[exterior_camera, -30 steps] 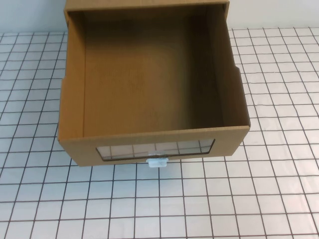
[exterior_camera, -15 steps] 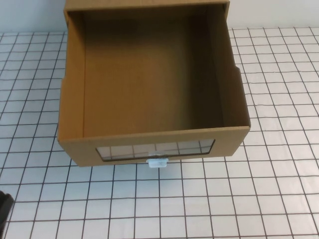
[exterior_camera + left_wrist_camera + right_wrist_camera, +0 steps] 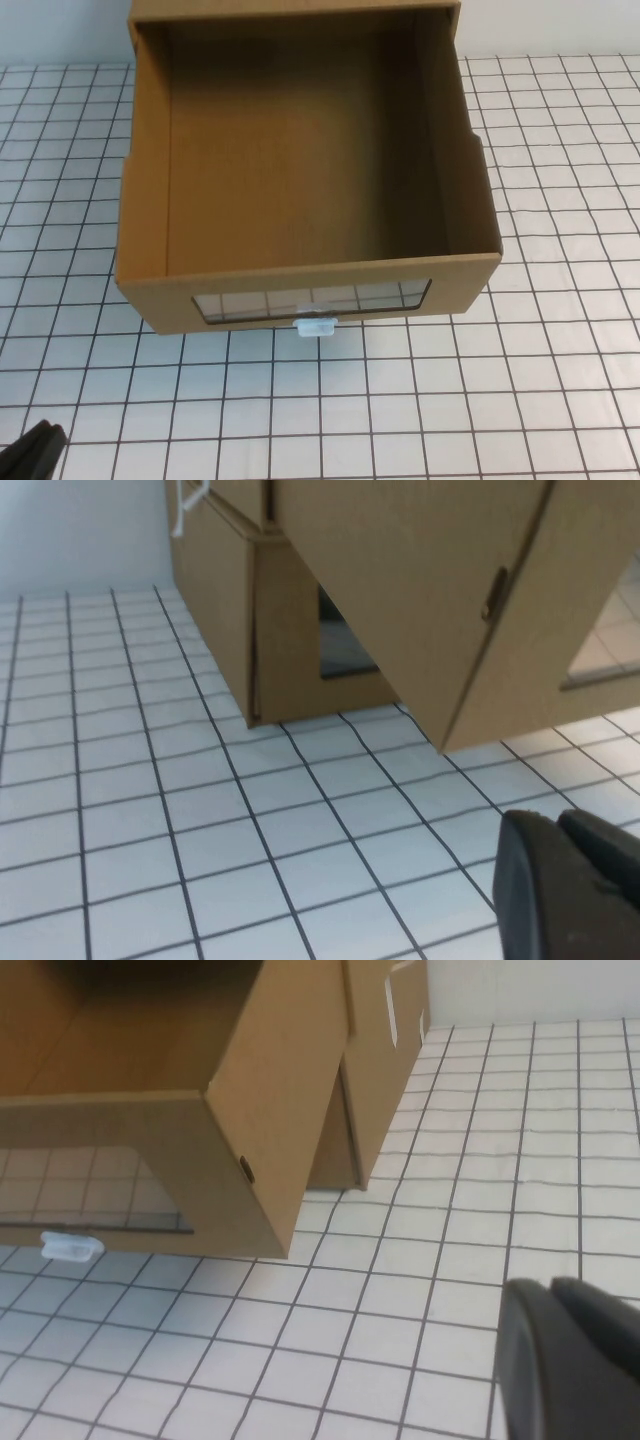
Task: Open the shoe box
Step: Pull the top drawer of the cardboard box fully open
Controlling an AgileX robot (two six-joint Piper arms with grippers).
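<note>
Shoe box (image 3: 300, 150) sits mid-table toward the far edge, on the white gridded table (image 3: 560, 380). It's a drawer-type box: the brown cardboard drawer (image 3: 150, 200) is pulled out toward the robot, and the outer sleeve (image 3: 385, 1070) stands behind it at the far end. The inner floor and walls are in plain sight from the high view. The drawer's front panel has a clear window (image 3: 315, 298) with a small white pull tab (image 3: 317, 325) just under it at the centre. The tab is free, nothing touching it. Left gripper (image 3: 556, 830) is low at the near-left corner of the table, well apart from the box. Only its dark tip pokes into the high view. In the left wrist view its fingers sit pressed together with just a seam between them, closed on nothing. Right gripper (image 3: 552, 1295) is outside the high view. The right wrist view puts it over bare table off the box's right front corner, clear of the cardboard, fingers fully closed and holding nothing. Neither arm is in contact with the box.
</note>
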